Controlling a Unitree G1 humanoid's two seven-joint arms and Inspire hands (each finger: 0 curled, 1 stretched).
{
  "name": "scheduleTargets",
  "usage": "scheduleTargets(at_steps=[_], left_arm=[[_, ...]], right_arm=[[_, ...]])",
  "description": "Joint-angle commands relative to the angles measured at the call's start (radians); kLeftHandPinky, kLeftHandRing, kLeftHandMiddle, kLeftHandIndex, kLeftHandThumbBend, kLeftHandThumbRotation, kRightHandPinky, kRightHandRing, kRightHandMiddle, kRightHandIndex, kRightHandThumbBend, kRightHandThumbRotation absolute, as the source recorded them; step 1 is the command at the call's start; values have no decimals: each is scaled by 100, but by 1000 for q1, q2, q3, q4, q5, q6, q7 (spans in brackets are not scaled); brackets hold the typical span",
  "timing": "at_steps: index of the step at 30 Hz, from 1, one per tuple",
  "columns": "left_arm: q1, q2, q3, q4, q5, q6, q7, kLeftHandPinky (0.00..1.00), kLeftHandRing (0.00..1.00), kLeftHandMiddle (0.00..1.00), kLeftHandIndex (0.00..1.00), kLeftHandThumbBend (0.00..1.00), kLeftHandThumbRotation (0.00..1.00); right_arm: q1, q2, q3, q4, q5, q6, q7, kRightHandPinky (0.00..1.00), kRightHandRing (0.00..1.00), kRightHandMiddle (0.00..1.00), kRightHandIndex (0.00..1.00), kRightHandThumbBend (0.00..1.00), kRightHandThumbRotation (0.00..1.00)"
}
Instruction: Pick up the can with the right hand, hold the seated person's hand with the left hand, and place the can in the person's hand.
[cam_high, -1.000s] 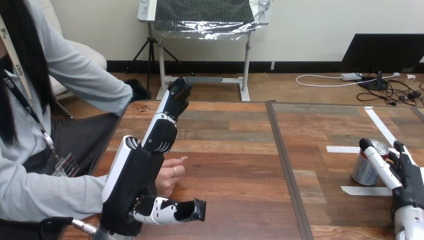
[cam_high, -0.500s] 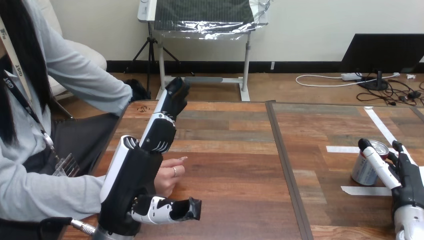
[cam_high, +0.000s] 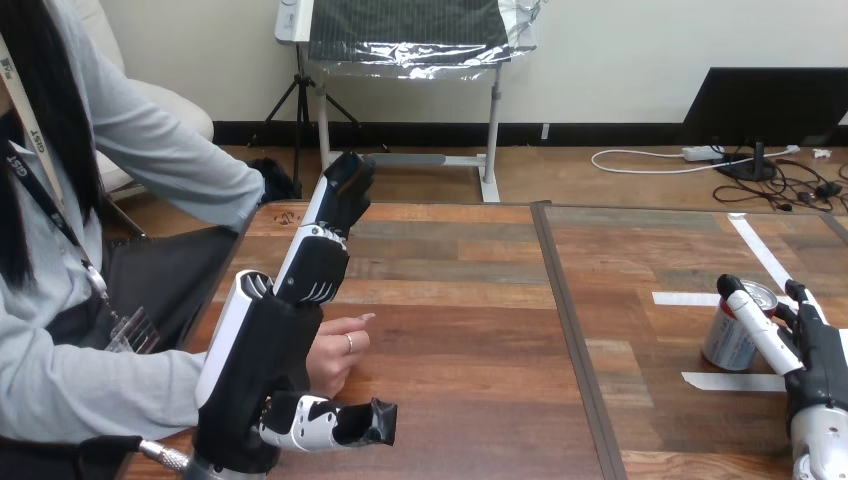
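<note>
A silver can (cam_high: 727, 338) stands upright on the table at the far right, among white tape marks. My right hand (cam_high: 818, 352) is at the can's right side, open; the thumb lies across the can's front and the fingers reach up behind it. At the left, my left hand (cam_high: 262, 358) is open, its fingers stretched away up the table and its thumb (cam_high: 335, 423) pointing right. The person's hand (cam_high: 338, 358) rests on the table just right of that palm, loosely curled. I cannot tell if the two touch.
White tape strips (cam_high: 725, 380) mark the table around the can. A dark seam (cam_high: 565, 310) runs front to back between two tabletops. The person sits at the left edge, an arm lying along the table's near left corner.
My left hand has drifted slightly left. The right hand, the can and the person's hand have stayed in place.
</note>
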Motion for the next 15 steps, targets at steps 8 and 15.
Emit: scheduleTargets(at_steps=[8, 15], left_arm=[[-49, -3, 10, -19, -9, -30, -3, 100, 100, 100, 100, 100, 69], [-48, 1, 6, -23, -16, -30, -8, 100, 100, 100, 100, 100, 68]], right_arm=[[-84, 31, -5, 23, 11, 37, 32, 82, 86, 92, 96, 100, 54], [-97, 33, -1, 24, 6, 50, 19, 84, 87, 91, 95, 100, 44]])
